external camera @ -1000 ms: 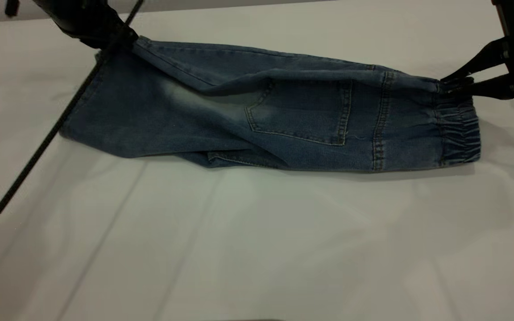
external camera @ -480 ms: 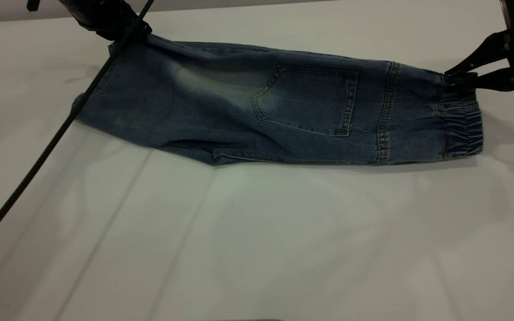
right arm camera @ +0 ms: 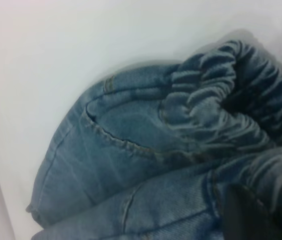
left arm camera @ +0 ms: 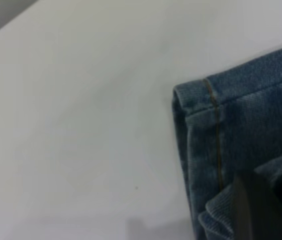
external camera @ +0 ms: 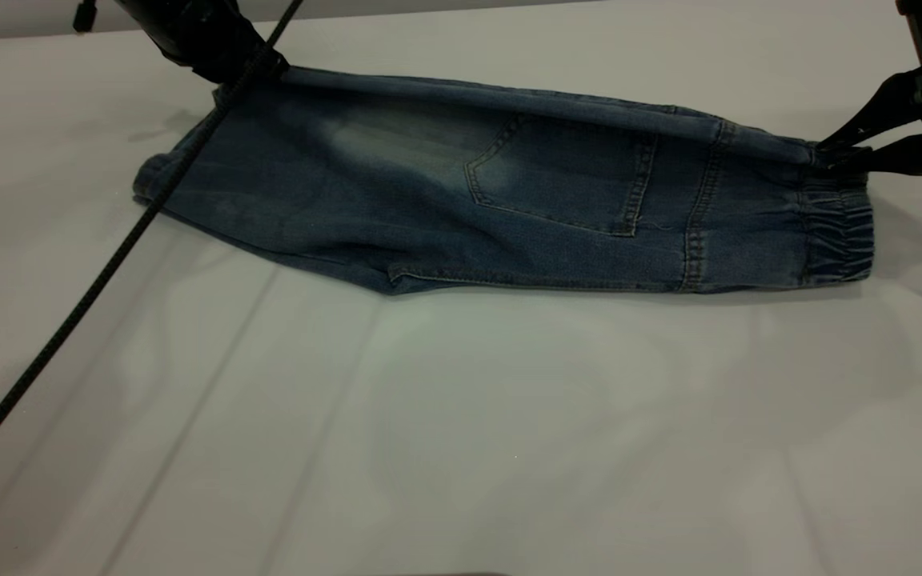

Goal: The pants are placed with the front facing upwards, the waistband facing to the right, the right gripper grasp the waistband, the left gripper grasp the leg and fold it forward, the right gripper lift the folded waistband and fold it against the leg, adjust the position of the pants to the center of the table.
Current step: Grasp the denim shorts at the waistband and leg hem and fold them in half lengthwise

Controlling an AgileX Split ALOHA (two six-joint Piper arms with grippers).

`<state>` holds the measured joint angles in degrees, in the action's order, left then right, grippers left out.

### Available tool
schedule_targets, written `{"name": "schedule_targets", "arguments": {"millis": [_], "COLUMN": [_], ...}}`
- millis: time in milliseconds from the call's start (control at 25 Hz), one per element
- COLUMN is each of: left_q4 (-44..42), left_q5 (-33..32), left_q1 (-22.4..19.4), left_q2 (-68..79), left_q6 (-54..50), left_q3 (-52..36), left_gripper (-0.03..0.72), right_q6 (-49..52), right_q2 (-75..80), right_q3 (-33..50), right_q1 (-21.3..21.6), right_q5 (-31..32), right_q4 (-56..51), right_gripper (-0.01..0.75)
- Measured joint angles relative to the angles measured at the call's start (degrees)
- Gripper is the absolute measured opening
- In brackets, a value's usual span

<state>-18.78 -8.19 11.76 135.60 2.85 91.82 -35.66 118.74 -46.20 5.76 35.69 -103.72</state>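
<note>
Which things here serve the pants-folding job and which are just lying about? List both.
In the job:
- short blue denim pants, folded lengthwise
- gathered elastic waistband
- black pointed right gripper, shut on waistband
- bulky black left gripper, holding leg end
- white matte table

Lying about:
- nothing visible

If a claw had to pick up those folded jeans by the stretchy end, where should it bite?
Probably the waistband, at its far corner, coming in from the right side of the table. The ruched elastic bunches into a thick ridge at the pants' open end. The right gripper already pinches there; the left gripper holds the leg end.
</note>
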Motion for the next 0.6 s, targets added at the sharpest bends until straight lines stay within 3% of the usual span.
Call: {"name": "schedule_targets", "arguments": {"millis": [360, 600], "left_q4": [0.0, -0.1], "left_q5": [1.1, 3.3], "left_q1": [0.0, 0.0], "left_q2": [0.6, 0.6], "left_q6": [0.0, 0.0], "left_q3": [0.1, 0.1], "left_gripper": [0.086, 0.235], "right_q6": [0.0, 0.0], "right_q2": [0.0, 0.0], "right_q3": [-2.4, -3.3], "right_q1": [0.0, 0.0], "right_q5": [-1.3, -2.4], "right_q4": [0.0, -0.1], "right_gripper": [0.092, 0.148]}}
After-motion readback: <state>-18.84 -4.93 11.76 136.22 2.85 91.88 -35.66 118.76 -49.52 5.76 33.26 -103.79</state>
